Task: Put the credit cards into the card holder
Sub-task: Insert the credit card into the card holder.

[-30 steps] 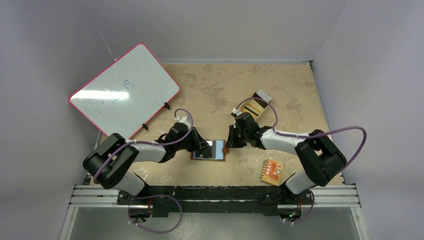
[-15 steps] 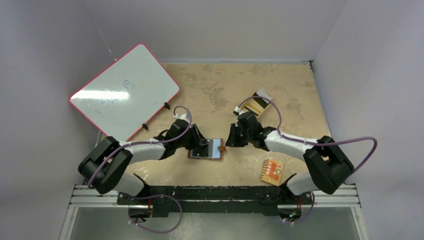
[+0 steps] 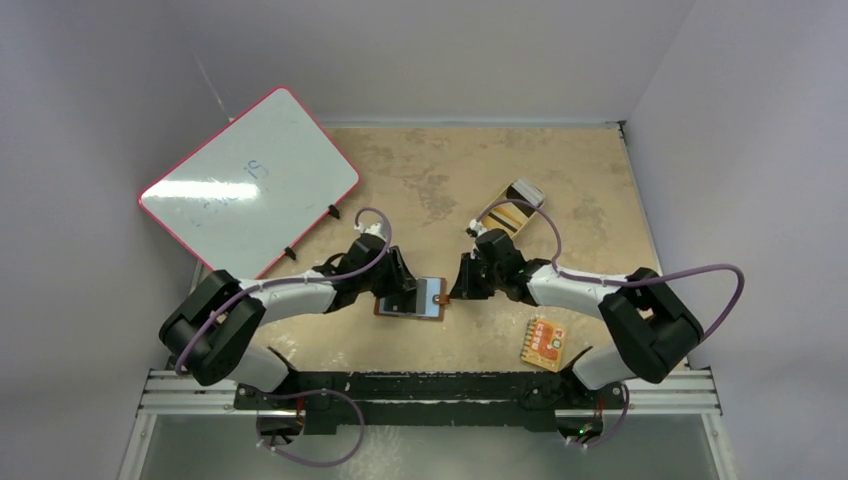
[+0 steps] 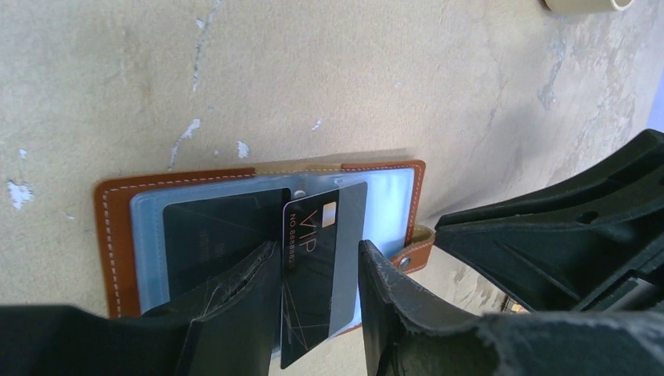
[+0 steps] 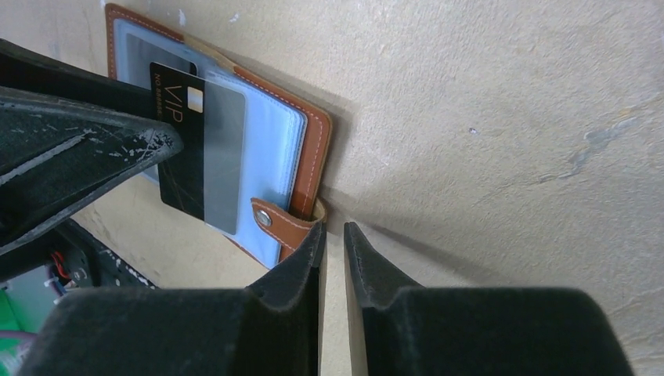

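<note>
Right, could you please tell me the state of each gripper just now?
Left gripper: open, over the black card, not gripping it.
Right gripper: almost shut, empty, tips at the wallet tab.

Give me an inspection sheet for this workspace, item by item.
Surface: tan table, stained.
Job's things: wallet open flat; one black card seated in a pocket; VIP card lying on top, overhanging the wallet's edge.
Clutter: orange notebook, tan dish, whiteboard at far left.
End effectors: left open over the VIP card; right nearly shut, empty, beside the snap tab.
Cables: purple cables looped along both arms.
Surroundings: plain walls; nothing else seen.
</note>
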### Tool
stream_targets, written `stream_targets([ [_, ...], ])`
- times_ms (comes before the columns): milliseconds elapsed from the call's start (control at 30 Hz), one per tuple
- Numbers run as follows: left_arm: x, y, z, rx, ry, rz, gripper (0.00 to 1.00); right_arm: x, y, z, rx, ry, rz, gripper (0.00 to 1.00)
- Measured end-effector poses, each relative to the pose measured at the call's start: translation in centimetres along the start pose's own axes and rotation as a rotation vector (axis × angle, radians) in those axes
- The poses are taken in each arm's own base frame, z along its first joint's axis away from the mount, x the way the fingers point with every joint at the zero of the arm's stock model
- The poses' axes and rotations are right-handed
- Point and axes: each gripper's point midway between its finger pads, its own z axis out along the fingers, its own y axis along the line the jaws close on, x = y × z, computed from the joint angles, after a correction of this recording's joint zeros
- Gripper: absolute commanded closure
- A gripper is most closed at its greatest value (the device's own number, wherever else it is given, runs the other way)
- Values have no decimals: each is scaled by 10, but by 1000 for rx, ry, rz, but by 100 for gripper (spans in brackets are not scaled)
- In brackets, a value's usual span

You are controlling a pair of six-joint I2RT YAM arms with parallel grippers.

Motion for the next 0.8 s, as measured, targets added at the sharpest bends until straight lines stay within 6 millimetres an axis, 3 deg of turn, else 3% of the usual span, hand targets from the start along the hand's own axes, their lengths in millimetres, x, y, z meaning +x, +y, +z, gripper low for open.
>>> stream_targets([
  [267,9,-7,5,12,19,12,61,11,-4,5,-7,15,30,86],
  [800,12,-24,16,42,36,45,60,9,0,11,-33,4,37,88],
])
